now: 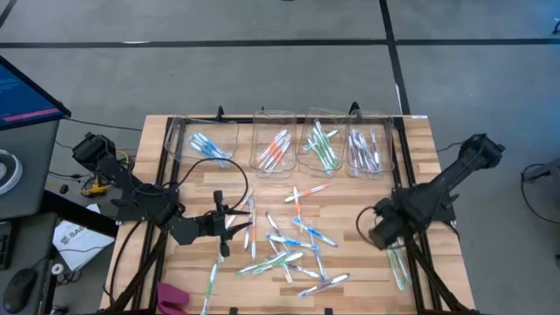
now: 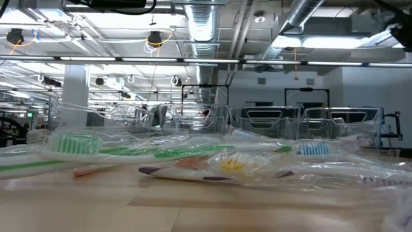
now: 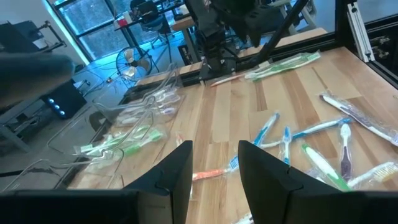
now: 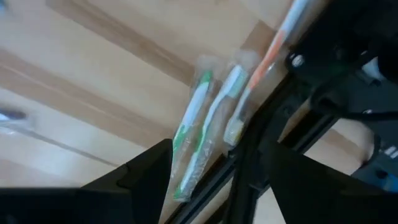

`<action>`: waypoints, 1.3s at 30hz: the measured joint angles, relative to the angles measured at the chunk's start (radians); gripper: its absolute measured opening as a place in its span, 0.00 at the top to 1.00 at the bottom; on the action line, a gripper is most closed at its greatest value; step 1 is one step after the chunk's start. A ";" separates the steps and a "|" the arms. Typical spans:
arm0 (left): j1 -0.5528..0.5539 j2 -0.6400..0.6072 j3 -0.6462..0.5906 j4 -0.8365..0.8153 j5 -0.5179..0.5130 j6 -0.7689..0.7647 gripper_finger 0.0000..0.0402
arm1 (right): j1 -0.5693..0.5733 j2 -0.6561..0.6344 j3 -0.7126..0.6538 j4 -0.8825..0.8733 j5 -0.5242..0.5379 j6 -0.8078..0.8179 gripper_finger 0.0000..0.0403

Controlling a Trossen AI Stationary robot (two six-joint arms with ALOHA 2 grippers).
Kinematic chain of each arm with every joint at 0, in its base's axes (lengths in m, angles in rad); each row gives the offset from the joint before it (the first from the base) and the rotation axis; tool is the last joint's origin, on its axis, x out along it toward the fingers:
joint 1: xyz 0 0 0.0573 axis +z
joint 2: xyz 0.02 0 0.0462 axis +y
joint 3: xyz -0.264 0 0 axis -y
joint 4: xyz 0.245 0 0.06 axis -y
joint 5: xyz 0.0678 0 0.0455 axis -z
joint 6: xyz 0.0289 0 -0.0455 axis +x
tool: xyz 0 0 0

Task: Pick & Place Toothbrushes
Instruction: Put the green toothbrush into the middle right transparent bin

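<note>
Several toothbrushes in clear wrappers lie scattered on the middle of the wooden table; the low view shows some up close. My left gripper hovers mostly closed at the pile's left side, pointing almost level toward an orange-handled toothbrush, with nothing between its fingers. My right gripper points down near the table's right edge, open. In its wrist view its fingers stand wide above two green-and-white toothbrushes and an orange one that lie flat beside a black rail.
Four clear bins stand in a row along the far edge, holding blue, orange, green and purple toothbrushes. Black frame rails run along the table's sides. A pink object and a lone toothbrush lie near the left front corner.
</note>
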 joint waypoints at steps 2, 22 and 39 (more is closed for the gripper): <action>0.000 0.000 0.000 0.000 0.000 0.000 0.70 | 0.033 0.048 0.000 0.031 -0.018 0.017 0.40; 0.000 0.000 0.000 0.002 0.000 -0.004 0.70 | 0.128 0.353 0.000 0.235 -0.096 -0.051 0.41; 0.000 0.000 0.000 0.003 0.001 -0.011 0.70 | 0.146 0.456 -0.043 0.384 -0.144 -0.097 0.41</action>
